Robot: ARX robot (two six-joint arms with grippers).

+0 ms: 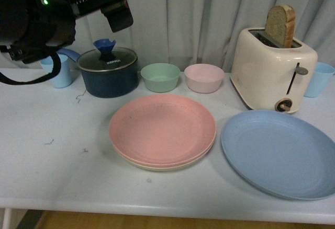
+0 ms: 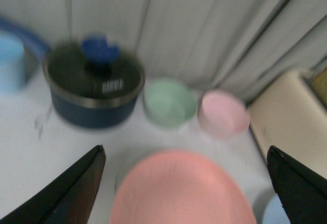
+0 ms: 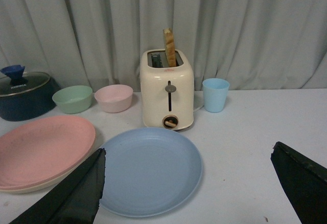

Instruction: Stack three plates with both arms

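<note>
L hand point(image 2: 185, 151) spread wide, empty; R hand point(image 3: 188, 151) same. Pink plate point(image 1: 162, 128) atop cream plate point(image 1: 159, 167) mid worktop point(image 1: 52, 161), blue plate point(image 1: 280, 153) alone just beside, toward right edge.

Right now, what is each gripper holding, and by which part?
Nothing. The left gripper and the right gripper both have their jaws wide open and empty. The pink plate and blue plate lie untouched on the table.

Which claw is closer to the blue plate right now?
Right. The right claw opens toward the blue plate directly ahead; the left claw faces the pink plate, with blue barely in view.
</note>
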